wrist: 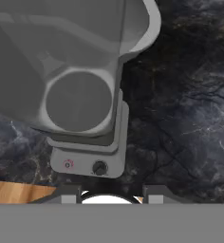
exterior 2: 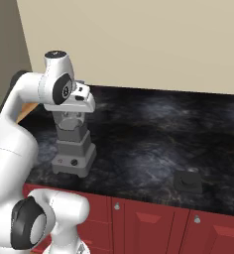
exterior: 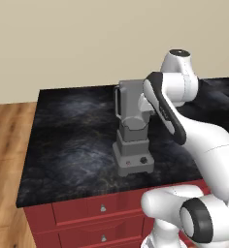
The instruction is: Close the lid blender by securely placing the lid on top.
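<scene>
1. Hovering in front of the blender (exterior: 132, 128), the claw (exterior 2: 81, 94) looks down into its open jar — jaws' spread I cannot tell.
2. Lid (exterior 2: 187, 181) lies flat on the counter (exterior 2: 153, 134), well right of the blender, near the front edge.
3. Go fetch it — descend squarely, pinch its edges evenly.

Blender (exterior 2: 73, 144): stands on the dark counter (exterior 2: 153, 134), far left, knob side facing near.
Arm: white hand sits just in front of the blender's jar.
Lid (exterior 2: 187, 181): flat on the counter, near right, well apart from blender.
</scene>
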